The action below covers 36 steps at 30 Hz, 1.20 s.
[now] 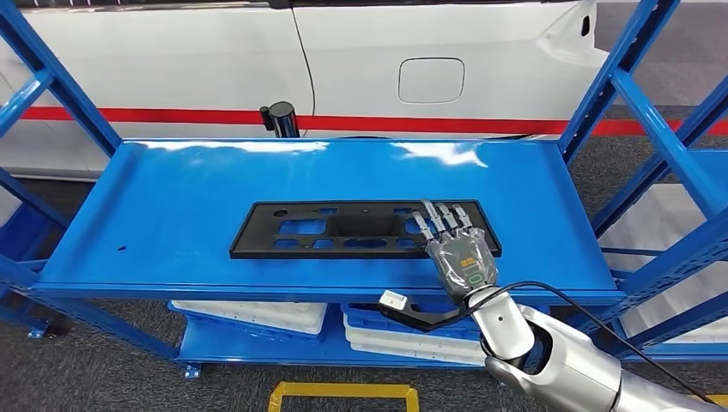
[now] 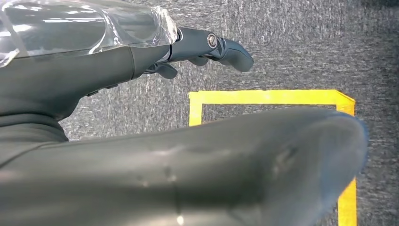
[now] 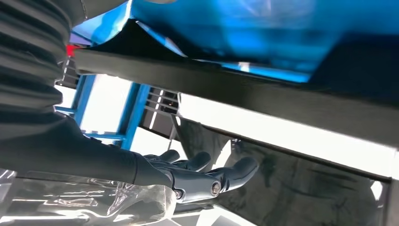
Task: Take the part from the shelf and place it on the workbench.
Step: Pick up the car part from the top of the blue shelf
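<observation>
Right arm (image 1: 558, 356): silver metal segments, rounded at the wrist joint.
Right hand (image 1: 455, 249): grey back plate with a small green marking and an orange patch; dark segmented fingers.
Cable (image 1: 592, 313): thin, black, looped beside the right arm.
Left hand (image 2: 141, 61): dark grey shell, a clear glossy cover, and a silver screw at the index finger.

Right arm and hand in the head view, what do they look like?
The right arm is silver metal with rounded segments, and a black cable loops beside it. The right hand is grey with darker, metal-jointed fingers and small orange and green markings on its back.
</observation>
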Motion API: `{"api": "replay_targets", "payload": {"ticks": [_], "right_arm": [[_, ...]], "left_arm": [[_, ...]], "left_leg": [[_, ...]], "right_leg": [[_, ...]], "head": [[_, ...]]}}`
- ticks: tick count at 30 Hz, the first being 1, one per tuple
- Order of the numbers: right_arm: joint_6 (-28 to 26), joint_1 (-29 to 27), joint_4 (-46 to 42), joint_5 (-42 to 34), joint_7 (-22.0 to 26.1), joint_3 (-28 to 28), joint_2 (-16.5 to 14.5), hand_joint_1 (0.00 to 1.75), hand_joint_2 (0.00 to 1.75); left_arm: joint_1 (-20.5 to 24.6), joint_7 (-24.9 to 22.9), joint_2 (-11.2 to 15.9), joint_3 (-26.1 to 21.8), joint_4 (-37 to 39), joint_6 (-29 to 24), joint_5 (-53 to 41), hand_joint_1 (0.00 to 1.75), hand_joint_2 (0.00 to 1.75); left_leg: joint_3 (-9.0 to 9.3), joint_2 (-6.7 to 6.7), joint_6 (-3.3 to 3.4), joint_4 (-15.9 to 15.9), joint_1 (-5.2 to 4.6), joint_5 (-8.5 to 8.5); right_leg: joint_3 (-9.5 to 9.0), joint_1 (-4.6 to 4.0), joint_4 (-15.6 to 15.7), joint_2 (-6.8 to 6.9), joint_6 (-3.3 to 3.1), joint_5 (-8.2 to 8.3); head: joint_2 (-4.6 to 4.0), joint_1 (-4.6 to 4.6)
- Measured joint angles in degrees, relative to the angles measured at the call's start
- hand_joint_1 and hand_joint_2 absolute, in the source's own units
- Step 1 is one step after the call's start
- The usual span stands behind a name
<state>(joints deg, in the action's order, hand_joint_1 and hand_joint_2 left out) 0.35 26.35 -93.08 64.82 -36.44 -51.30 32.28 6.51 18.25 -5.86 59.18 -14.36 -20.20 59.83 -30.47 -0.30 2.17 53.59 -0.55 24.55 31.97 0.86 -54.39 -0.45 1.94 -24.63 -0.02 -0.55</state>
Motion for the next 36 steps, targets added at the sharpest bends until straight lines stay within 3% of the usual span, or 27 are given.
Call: {"api": "replay_targets", "payload": {"ticks": [2, 4, 7, 8, 9, 10, 12, 14, 17, 19, 22, 23, 24, 25, 27, 29, 30, 33, 35, 36], "right_arm": [[-0.13, -0.17, 0.34, 0.01, 0.0, 0.29, -0.15, 0.0, 1.75], [-0.22, -0.23, 0.66, 0.03, 0.0, 0.51, -0.26, 0.0, 1.75], [-0.32, -0.57, 1.44, 0.03, 0.04, 0.56, -0.48, 0.0, 1.75], [-0.34, -0.76, 1.75, 0.02, 0.07, 0.54, -0.59, 0.0, 1.75], [-0.37, -0.9, 2.0, 0.01, 0.08, 0.52, -0.71, 0.0, 1.75], [-0.39, -0.96, 2.21, 0.01, 0.08, 0.53, -0.82, 0.0, 1.75], [-0.48, -0.92, 2.49, 0.01, 0.09, 0.56, -1.04, 0.0, 1.75], [-0.71, -0.81, 2.69, -0.01, 0.14, 0.61, -1.28, 0.0, 1.75], [-1.15, -0.71, 2.93, -0.13, 0.21, 0.77, -1.68, 0.0, 1.75], [-1.21, -0.64, 3.05, -0.43, 0.35, 0.98, -1.95, 0.0, 1.75], [-1.09, -0.61, 3.13, -1.01, 0.69, 1.15, -2.28, 0.0, 1.75], [-1.03, -0.62, 3.2, -1.18, 0.87, 1.15, -2.38, 0.0, 1.75], [-0.94, -0.63, 3.3, -1.35, 1.04, 1.15, -2.46, 0.0, 1.75], [-0.86, -0.64, 3.41, -1.54, 1.2, 1.16, -2.55, 0.0, 1.75], [-0.77, -0.64, 3.54, -1.89, 1.34, 1.22, -2.68, 0.0, 1.75], [-0.73, -0.66, 3.57, -2.21, 1.38, 1.33, -2.72, 0.0, 1.75], [-0.71, -0.68, 3.58, -2.33, 1.4, 1.37, -2.73, 0.0, 1.75], [-0.62, -0.79, 3.62, -2.68, 1.47, 1.43, -2.77, 0.0, 1.75], [-0.54, -0.9, 3.65, -2.98, 1.54, 1.47, -2.77, 0.0, 1.75], [-0.48, -0.97, 3.69, -3.11, 1.62, 1.48, -2.77, 0.0, 1.75]], "left_arm": [[-0.04, -0.04, -0.01, 0.02, 0.0, 0.0, 0.0, 0.0, 0.0], [0.02, -0.05, -0.03, 0.03, 0.0, 0.0, -0.01, 0.0, 0.0], [0.07, -0.07, -0.06, 0.13, 0.0, 0.0, -0.01, 0.0, 0.0], [0.05, -0.08, -0.07, 0.21, 0.0, 0.0, -0.01, 0.0, 0.0], [0.04, -0.08, -0.07, 0.31, 0.0, 0.0, -0.01, 0.0, 0.0], [0.04, -0.09, -0.07, 0.42, 0.0, 0.0, -0.01, 0.0, 0.0], [0.08, -0.09, -0.06, 0.68, 0.0, 0.0, -0.01, 0.0, 0.0], [0.11, -0.09, -0.05, 0.9, 0.0, 0.0, -0.01, 0.0, 0.0], [0.08, -0.08, -0.04, 1.14, 0.0, 0.0, -0.01, 0.0, 0.0], [0.09, 0.02, -0.04, 1.28, 0.0, 0.05, -0.02, 0.0, 0.0], [0.02, 0.5, -0.04, 1.36, 0.0, 0.24, 0.0, 0.0, 0.0], [-0.05, 0.67, -0.04, 1.37, 0.0, 0.29, 0.02, 0.0, 0.0], [-0.12, 0.81, -0.04, 1.37, 0.0, 0.34, 0.03, 0.0, 0.0], [-0.16, 0.93, -0.04, 1.38, 0.0, 0.42, 0.03, 0.0, 0.0], [-0.11, 1.2, -0.04, 1.38, 0.0, 0.59, 0.04, 0.0, 0.0], [0.02, 1.58, -0.04, 1.38, 0.0, 0.88, 0.04, 0.0, 0.0], [0.04, 1.77, -0.04, 1.38, 0.0, 1.07, 0.09, 0.0, 0.0], [-0.05, 2.17, -0.05, 1.38, 0.0, 1.6, 0.26, 0.0, 0.0], [0.0, 2.51, -0.05, 1.38, 0.0, 1.87, 0.28, 0.0, 0.0], [0.03, 2.67, -0.05, 1.38, 0.0, 1.97, 0.27, 0.0, 0.0]], "left_leg": [[-0.04, 0.0, 0.46, -0.2, 0.1, -0.31], [0.18, 0.03, 1.12, -0.6, 0.36, -0.7], [0.24, 0.08, 1.47, -0.68, 0.37, -0.81], [0.24, 0.07, 1.48, -0.66, 0.34, -0.79], [0.25, 0.06, 1.49, -0.64, 0.32, -0.77], [0.33, 0.03, 1.47, -0.62, 0.32, -0.74], [0.51, -0.03, 1.23, -0.51, 0.25, -0.53], [0.43, -0.05, 0.81, -0.27, 0.05, -0.32], [0.18, -0.02, 0.19, -0.11, 0.08, -0.21], [-0.69, 0.03, -0.45, 1.95, 0.25, 1.3], [-5.8, 0.06, -1.4, 13.31, 0.62, 6.85], [-7.44, 0.06, -1.55, 16.78, 0.69, 7.97], [-8.15, 0.06, -1.58, 18.23, 0.72, 8.03], [-7.64, 0.06, -1.51, 17.13, 0.73, 6.95], [-3.78, 0.04, -1.06, 9.24, 0.68, 2.99], [-0.33, 0.03, -0.52, 1.9, 0.41, 0.52], [0.31, 0.03, -0.31, 0.36, 0.25, 0.2], [0.42, 0.05, 0.55, -0.17, 0.24, -0.09], [0.6, 0.1, 1.22, -0.5, 0.48, -0.49], [0.56, 0.12, 1.39, -0.51, 0.51, -0.55]], "right_leg": [[0.06, 0.09, 0.04, 0.01, 0.61, -0.02], [1.04, 0.14, -2.32, 0.05, 1.1, -1.77], [6.14, 0.2, -13.66, 0.1, 1.5, -7.28], [7.52, 0.22, -16.58, 0.1, 1.58, -8.1], [7.79, 0.24, -17.13, 0.11, 1.62, -7.67], [6.82, 0.27, -15.13, 0.11, 1.61, -6.14], [2.56, 0.25, -6.63, 0.14, 1.51, -2.18], [-0.21, 0.11, -0.81, 0.12, 1.12, -0.39], [-0.34, -0.08, 0.0, 0.01, 0.27, -0.34], [-0.4, 0.08, 0.13, 0.06, -0.28, -0.21], [-0.33, 0.21, 0.18, 0.18, -0.76, -0.12], [-0.31, 0.2, 0.18, 0.19, -0.8, -0.12], [-0.33, 0.2, 0.18, 0.17, -0.8, -0.12], [-0.4, 0.2, 0.18, 0.14, -0.79, -0.12], [-0.6, 0.19, 0.18, 0.05, -0.73, -0.13], [-0.62, -0.05, 0.09, -0.03, -0.42, -0.18], [-0.56, -0.13, 0.08, -0.05, -0.19, -0.18], [-0.35, -0.07, -0.14, -0.05, 0.67, -0.42], [1.09, -0.02, -3.55, 0.0, 1.03, -2.81], [2.67, 0.03, -7.16, 0.03, 1.11, -4.82]], "head": [[0.0, -0.02], [0.0, -0.1], [0.0, -0.23], [0.0, -0.23], [0.0, -0.23], [0.0, -0.23], [0.0, -0.23], [0.0, -0.21], [0.0, -0.16], [0.0, -0.1], [0.0, 0.03], [0.0, 0.03], [0.0, 0.03], [0.0, 0.03], [0.0, 0.04], [0.0, 0.02], [0.0, 0.01], [0.0, -0.04], [0.0, -0.12], [0.0, -0.16]]}}
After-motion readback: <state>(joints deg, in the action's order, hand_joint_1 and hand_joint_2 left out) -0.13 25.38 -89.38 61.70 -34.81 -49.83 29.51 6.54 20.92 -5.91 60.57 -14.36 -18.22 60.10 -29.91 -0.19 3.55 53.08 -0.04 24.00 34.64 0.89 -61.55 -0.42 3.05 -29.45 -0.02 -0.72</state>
